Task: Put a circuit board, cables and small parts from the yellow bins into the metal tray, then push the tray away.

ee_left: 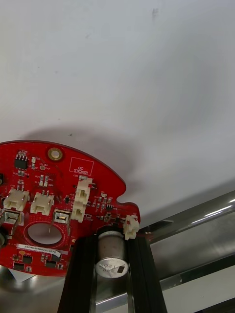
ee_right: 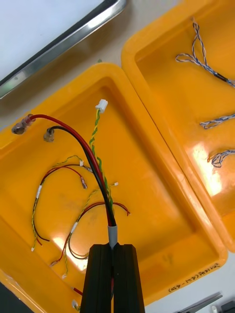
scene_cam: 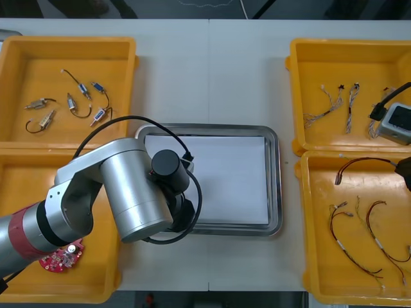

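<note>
My left gripper [ee_left: 113, 239] is shut on a round red circuit board [ee_left: 58, 195], held just above the white inside of the metal tray [ee_left: 196, 220] close to its rim. From the front, the left arm covers the tray's [scene_cam: 275, 179] near left corner. My right gripper [ee_right: 113, 247] is shut on a cable of red, black and yellow-green wires [ee_right: 93, 161] that hangs over the near right yellow bin [ee_right: 156, 181]. In the front view this cable [scene_cam: 363, 160] arcs away from the right gripper [scene_cam: 406, 173] at the picture's right edge.
A second red circuit board [scene_cam: 61, 256] lies in the near left bin. Small metal parts [scene_cam: 70, 102] fill the far left bin. Blue and white cables [scene_cam: 334, 102] lie in the far right bin, and several red and yellow cables [scene_cam: 359, 237] in the near right one.
</note>
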`<state>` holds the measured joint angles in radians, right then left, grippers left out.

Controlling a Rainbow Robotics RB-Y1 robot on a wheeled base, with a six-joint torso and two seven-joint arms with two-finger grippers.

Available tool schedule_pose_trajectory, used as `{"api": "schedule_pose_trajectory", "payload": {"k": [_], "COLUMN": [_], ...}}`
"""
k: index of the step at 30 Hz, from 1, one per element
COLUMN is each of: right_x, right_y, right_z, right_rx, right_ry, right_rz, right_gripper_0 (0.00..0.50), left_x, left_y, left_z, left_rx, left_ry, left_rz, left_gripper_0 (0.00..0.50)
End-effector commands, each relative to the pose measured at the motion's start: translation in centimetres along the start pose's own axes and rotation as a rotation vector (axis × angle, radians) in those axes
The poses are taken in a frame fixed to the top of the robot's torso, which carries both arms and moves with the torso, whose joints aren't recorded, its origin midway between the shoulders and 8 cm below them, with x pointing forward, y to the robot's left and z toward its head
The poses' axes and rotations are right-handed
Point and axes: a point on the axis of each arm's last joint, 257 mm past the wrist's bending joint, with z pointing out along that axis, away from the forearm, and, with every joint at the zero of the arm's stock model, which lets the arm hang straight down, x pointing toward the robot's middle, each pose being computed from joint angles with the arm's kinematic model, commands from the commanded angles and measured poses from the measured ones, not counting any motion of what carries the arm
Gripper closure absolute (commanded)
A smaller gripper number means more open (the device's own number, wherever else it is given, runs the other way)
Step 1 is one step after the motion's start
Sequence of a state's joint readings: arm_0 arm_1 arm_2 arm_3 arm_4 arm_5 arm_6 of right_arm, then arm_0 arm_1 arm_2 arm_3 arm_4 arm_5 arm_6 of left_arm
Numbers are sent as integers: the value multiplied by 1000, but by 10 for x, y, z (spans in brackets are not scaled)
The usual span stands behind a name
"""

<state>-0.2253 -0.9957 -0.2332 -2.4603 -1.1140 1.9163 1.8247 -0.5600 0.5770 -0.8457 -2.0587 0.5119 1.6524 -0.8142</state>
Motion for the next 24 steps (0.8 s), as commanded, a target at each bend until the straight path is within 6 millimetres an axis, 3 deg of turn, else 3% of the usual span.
{"api": "schedule_pose_trajectory", "payload": {"k": [1, 3, 6, 12, 16, 24], "right_x": [-8, -13, -14, -14, -14, -15], "right_y": [-9, -8, -9, -9, -9, -6], "right_z": [-8, -7, -6, -6, -6, -6], "right_rx": [52, 56, 64, 64, 63, 52], "right_ry": [12, 14, 17, 17, 18, 14], "right_rz": [-20, -38, -43, -48, -50, -57], "right_gripper_0": [500, 500, 500, 500, 500, 500], "left_x": [-17, -18, -19, -23, -33, -45], "left_y": [-16, -17, -16, -15, -14, 7], "left_z": [-7, -8, -7, -11, -24, -71], "left_rx": [24, 27, 24, 30, 44, 33], "left_ry": [-45, -50, -52, -60, -88, -117], "left_rz": [-63, -71, -76, -92, -108, -155], "left_gripper_0": [442, 183, 11, 0, 0, 0]}}
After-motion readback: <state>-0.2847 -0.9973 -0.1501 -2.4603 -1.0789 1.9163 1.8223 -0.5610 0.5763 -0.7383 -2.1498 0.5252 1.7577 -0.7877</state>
